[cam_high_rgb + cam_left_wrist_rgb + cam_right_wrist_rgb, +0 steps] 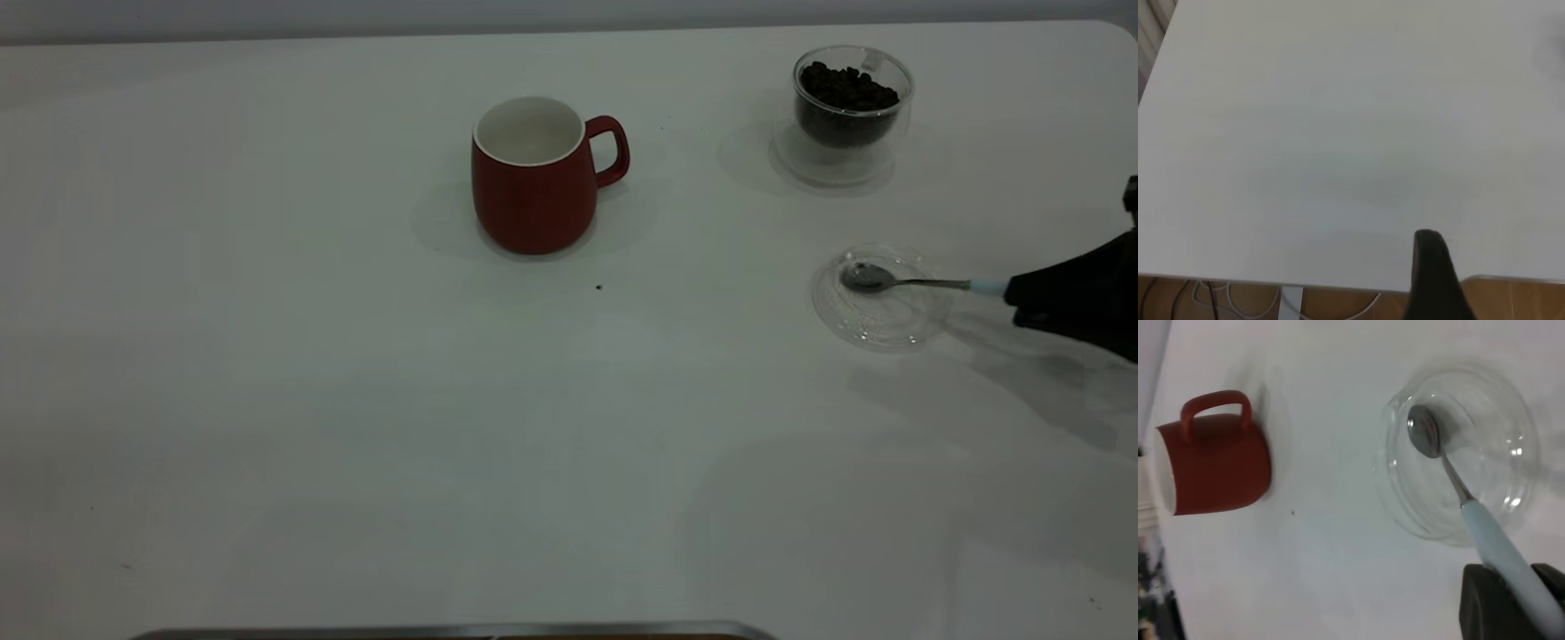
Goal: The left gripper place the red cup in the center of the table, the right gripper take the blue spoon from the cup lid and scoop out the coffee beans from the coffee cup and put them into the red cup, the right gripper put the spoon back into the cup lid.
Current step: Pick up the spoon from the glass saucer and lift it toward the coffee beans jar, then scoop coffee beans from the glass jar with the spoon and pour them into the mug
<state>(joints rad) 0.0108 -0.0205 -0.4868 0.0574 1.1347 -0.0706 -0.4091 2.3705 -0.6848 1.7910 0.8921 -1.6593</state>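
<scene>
The red cup [536,182] stands upright near the table's middle, handle toward the right; its white inside looks empty. It also shows in the right wrist view [1215,463]. The blue-handled spoon [907,283] lies with its metal bowl in the clear cup lid [880,298]. My right gripper [1013,298] is at the right edge, shut on the spoon's handle [1498,547]. The glass coffee cup [852,102] with coffee beans stands at the far right. My left gripper [1431,273] is parked over a bare table edge.
A small dark speck [598,286] lies on the white table [267,356] in front of the red cup. The glass coffee cup stands behind the lid. A metal strip [444,631] runs along the table's near edge.
</scene>
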